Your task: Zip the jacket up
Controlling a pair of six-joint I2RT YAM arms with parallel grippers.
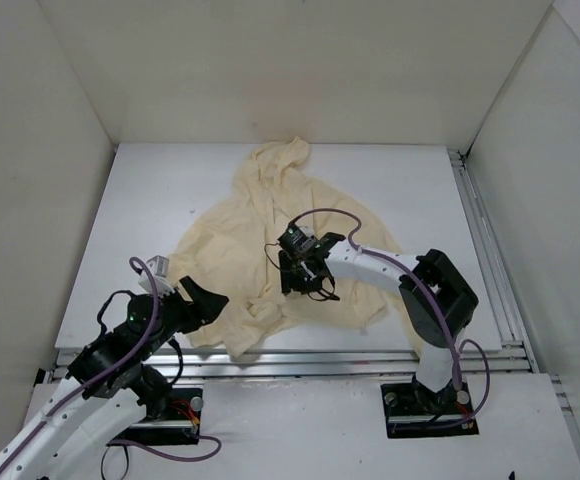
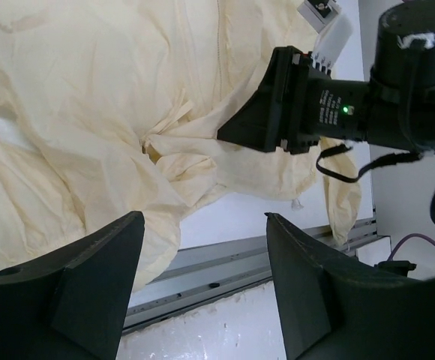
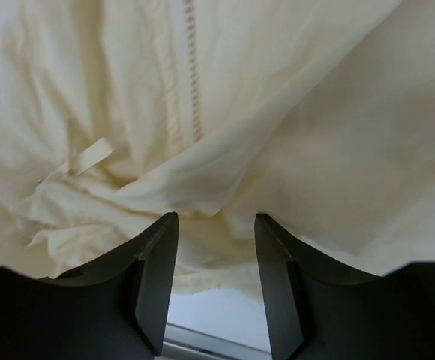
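The jacket (image 1: 260,235) lies spread and rumpled on the middle of the white counter (image 1: 420,200). Its hood points to 12 o'clock near the back wall, and its lower edge is bunched toward 6 o'clock, close to the counter's near rim. The right gripper (image 1: 307,278) sits over the jacket's lower middle, at about 5 o'clock from the garment's centre, with its tips close over the cloth. In the right wrist view its fingers (image 3: 151,277) stand apart with a narrow gap, and a soft fold of the jacket (image 3: 292,120) sags just at their tips. Whether the fold is touched cannot be told, and nothing is pinched between them. A bare strip of counter shows in the gap below. At 12 o'clock from those tips a line of small regular marks (image 3: 191,75) runs up the fabric, seemingly the zipper's teeth, and a flat tape end (image 3: 90,156) lies at about 10 o'clock. No metal pull can be made out. The left gripper (image 1: 208,302) is at the jacket's 8 o'clock edge, beside the hem and not on it. Its fingers (image 2: 90,289) are spread wide over the counter's near rail, and the cloth lies beyond them toward 1 o'clock. From the left wrist the right gripper shows as a black wedge held close over the creased cloth.
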